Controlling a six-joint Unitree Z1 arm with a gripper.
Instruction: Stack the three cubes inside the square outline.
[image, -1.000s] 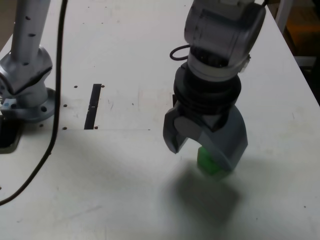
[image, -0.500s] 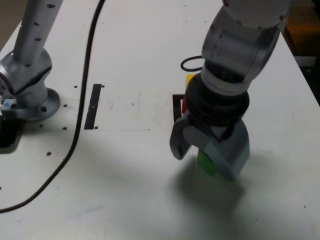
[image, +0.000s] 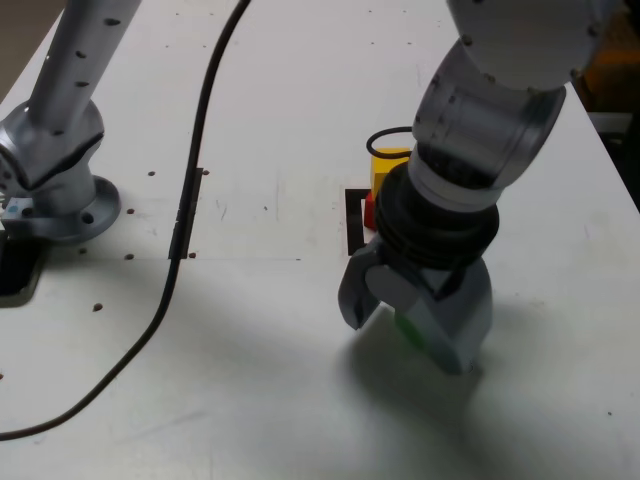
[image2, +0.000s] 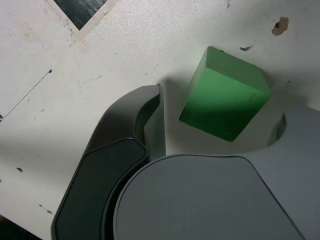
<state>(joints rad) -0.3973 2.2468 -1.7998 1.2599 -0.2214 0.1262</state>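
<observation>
- Gripper is down at the table, jaws spread around the green cube. Wrist view shows a gap on the dark jaw's side; the grey jaw's side shows one too, so no grip yet that I can see.
- Green cube sits on the table, near the square outline but outside it.
- Yellow cube sits on top of the red cube at the outline, right behind the arm in the exterior view.
- Risk: cube is turned corner-on to the jaws in the wrist view. Closing could twist it, squirt it out sideways, or pinch it on edges so it tilts when lifted.
- Risk: the stack is close behind the wrist, so a swing on lift-off could topple it.
- Wrist view gives the cube's rotation and jaw gap; the exterior view barely shows a green sliver.
- Exterior view gives the stack, black strip and cable, none seen by the wrist camera.
</observation>
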